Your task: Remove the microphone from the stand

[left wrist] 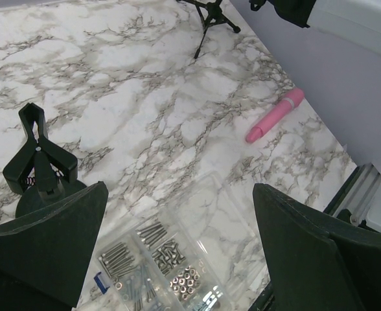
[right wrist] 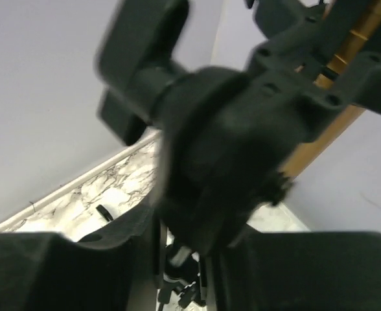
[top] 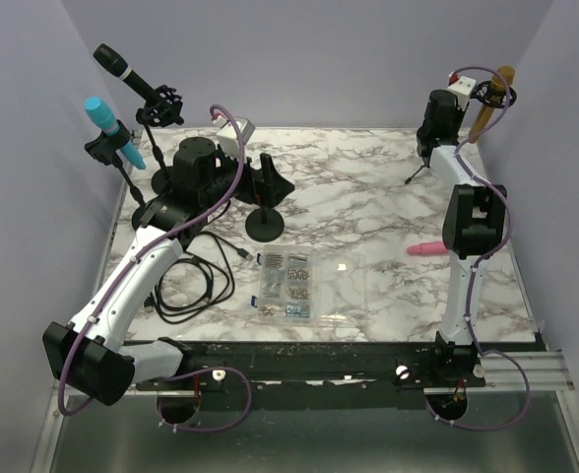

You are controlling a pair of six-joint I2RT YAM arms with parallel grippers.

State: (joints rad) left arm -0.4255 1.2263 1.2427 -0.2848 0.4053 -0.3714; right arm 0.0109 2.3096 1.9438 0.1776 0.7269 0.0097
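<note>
Right wrist view: right gripper (right wrist: 190, 265) at the stand (right wrist: 210, 149), closure unclear; left gripper (left wrist: 181, 214) wide apart. Microphone (right wrist: 320, 139) looks rigid, slick; best gripped mid-shaft.

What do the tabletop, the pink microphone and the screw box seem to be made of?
Tabletop: marble-look surface, white with grey veins; real stone or printed laminate, unclear.
Pink microphone: probably plastic, smooth, uniform colour.
Screw box: clear plastic, since the screws show through.
</note>
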